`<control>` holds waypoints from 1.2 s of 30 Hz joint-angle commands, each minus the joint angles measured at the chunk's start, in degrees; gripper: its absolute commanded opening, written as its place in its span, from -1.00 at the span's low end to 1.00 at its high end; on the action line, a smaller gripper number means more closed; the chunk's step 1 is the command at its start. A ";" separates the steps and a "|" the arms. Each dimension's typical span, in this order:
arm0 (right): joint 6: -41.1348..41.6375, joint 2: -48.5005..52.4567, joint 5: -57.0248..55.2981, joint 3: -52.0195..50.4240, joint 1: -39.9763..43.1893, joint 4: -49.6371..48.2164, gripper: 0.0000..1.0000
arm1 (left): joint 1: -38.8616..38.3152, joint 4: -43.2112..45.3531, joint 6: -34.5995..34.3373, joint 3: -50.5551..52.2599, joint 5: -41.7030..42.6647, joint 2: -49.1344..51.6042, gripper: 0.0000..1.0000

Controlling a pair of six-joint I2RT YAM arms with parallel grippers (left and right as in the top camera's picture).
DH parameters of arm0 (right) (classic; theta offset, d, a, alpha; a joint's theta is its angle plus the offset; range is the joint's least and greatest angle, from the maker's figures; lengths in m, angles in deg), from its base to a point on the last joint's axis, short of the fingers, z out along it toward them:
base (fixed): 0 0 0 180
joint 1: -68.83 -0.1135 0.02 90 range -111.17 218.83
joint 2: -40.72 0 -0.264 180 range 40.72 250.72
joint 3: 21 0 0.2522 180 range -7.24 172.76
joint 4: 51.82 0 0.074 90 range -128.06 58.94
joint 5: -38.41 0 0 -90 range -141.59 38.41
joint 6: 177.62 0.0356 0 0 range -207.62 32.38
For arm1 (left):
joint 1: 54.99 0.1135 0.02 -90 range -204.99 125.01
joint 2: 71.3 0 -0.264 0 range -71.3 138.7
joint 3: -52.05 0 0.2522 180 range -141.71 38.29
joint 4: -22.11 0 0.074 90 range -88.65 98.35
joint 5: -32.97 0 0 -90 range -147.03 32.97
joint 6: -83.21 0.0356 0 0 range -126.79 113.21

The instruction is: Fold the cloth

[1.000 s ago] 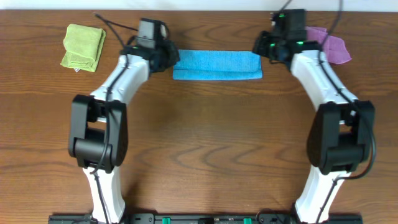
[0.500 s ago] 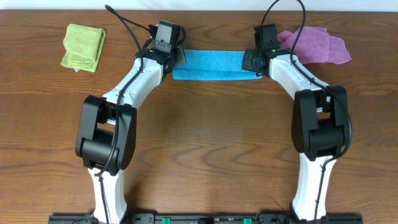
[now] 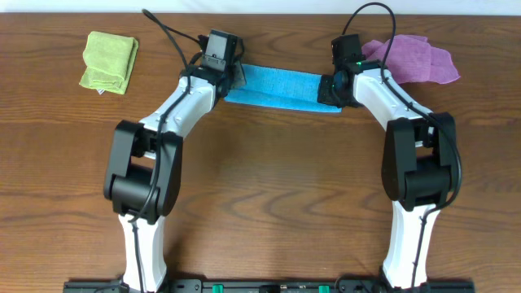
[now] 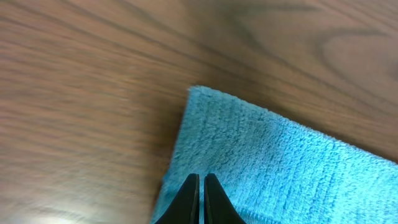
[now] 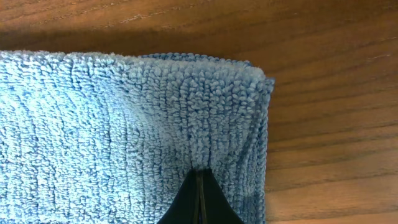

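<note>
The left end effector (image 3: pixel 234 79) (image 4: pixel 200 180) has its two fingers pressed together, held just above the left end of the blue terry cloth strip (image 3: pixel 277 85) (image 4: pixel 280 162) (image 5: pixel 93 124). From below those fingertips the strip runs off to the right across the brown wooden desk (image 3: pixel 269 187). Well out to the left of this end effector lies a folded lime-green cloth square (image 3: pixel 109 60), apart from everything else.

The right end effector (image 3: pixel 330 91) (image 5: pixel 200 177) is likewise squeezed shut. Its fingertips press down on the blue terry cloth strip close to its right end, where the pile puckers into a small ridge. The doubled layers of the fold show at the corner just beyond the tips. Just to the right of this end effector, behind its arm, sits a crumpled purple cloth (image 3: pixel 419 61).

Half a second ago the blue terry cloth strip lay level between the two end effectors. It now slants, its left end farther from the robot and its right end nearer. A second ago both end effectors stood farther apart, outside the strip's ends. The green and purple cloths have not moved.
</note>
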 commanded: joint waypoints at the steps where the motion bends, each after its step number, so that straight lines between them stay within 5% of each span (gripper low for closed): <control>1: 0.72 1.14 1.51 -1.09 -0.61 1.49 -0.96 | 0.20 2.14 1.68 -0.76 3.52 2.54 -0.88; 10: 0.72 1.14 1.49 -1.09 -0.61 1.33 -0.96 | 0.17 3.43 2.08 -0.76 3.93 6.71 -0.89; 21: 0.70 0.68 1.99 -1.07 -0.52 4.44 -0.97 | 0.15 -14.45 2.45 -0.76 6.38 6.91 -0.89; 28: 0.33 -0.11 2.93 -0.11 -0.35 6.45 -0.95 | 0.22 -16.13 2.29 -0.76 6.27 6.51 -0.88; 30: -1.57 -1.40 5.66 2.16 0.22 8.85 -0.63 | 0.28 -16.39 1.86 -0.76 6.29 6.51 -0.89; 34: -4.72 -6.16 9.27 9.55 1.95 15.12 -0.35 | 0.33 -17.35 1.40 -0.76 6.27 6.51 -0.89; 36: -6.10 -9.88 10.60 13.20 3.76 18.12 0.28 | 0.39 -17.84 1.33 -0.76 6.27 6.51 -0.89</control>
